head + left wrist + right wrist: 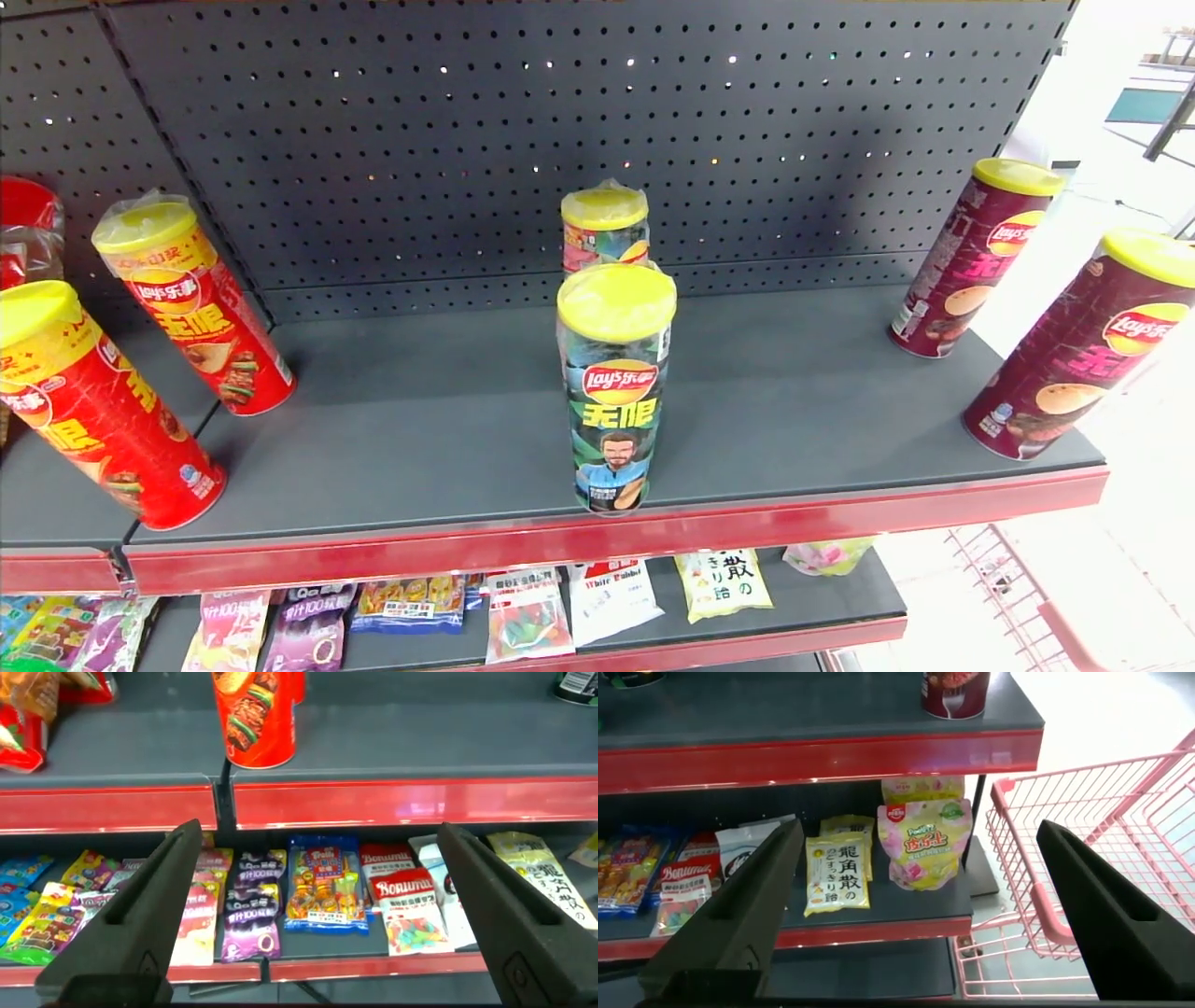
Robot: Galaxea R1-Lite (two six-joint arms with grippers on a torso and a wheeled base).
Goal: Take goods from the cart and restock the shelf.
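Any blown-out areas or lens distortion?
Head view: daylight blows out the right edge past the maroon can; red can leans outward, lens distortion. Left wrist view: glare on the red shelf edge. Right wrist view: floor beyond the pink cart blown out.

Rear green can (604,229) lower part hidden behind front can (614,387) (lid shows).

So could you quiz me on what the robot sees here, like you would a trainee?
1. True or false: the left gripper and the right gripper are both open and empty.
2. The two maroon chip cans on the upper shelf are capped in: A red, B yellow, C black.
3. Fill in: the pink cart stands on the robot's ____ side.
Key: 1 true; 2 B; 3 right.
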